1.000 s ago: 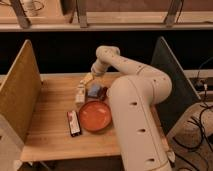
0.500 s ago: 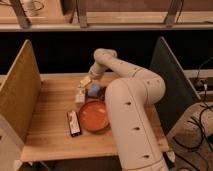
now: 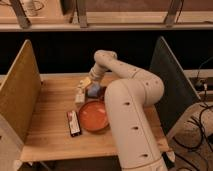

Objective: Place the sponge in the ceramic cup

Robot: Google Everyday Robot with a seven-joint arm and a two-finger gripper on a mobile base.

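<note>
Sponge (image 3: 93,90), a small blue block, is seen on the wooden table (image 3: 50,131), toward the middle of the back edge. It is placed just behind the far rim of the orange plate (image 3: 94,116) and just to the right of the slim white bottle (image 3: 80,95). It rests on the tabletop and is not lifted off it.

The gripper (image 3: 88,84) is positioned directly above and slightly left of the sponge, close to it, at the end of the white arm (image 3: 131,100). The arm is raised from the robot's bulky body at the front right corner of the table and is bent down over the back half of the surface. The fingers are spread wide apart, and no firm hold on the sponge is shown.

The ceramic cup cannot be made out with certainty; the spot just right of the sponge is partly covered by the arm.

A flat black-and-red packet (image 3: 74,123) is laid lengthwise near the front edge, just left of the plate. The left edge of the table is bordered by a tan upright panel (image 3: 20,92) and the right edge by a grey one (image 3: 170,77). Dark cables (image 3: 200,122) are seen on the floor beyond the right edge.
</note>
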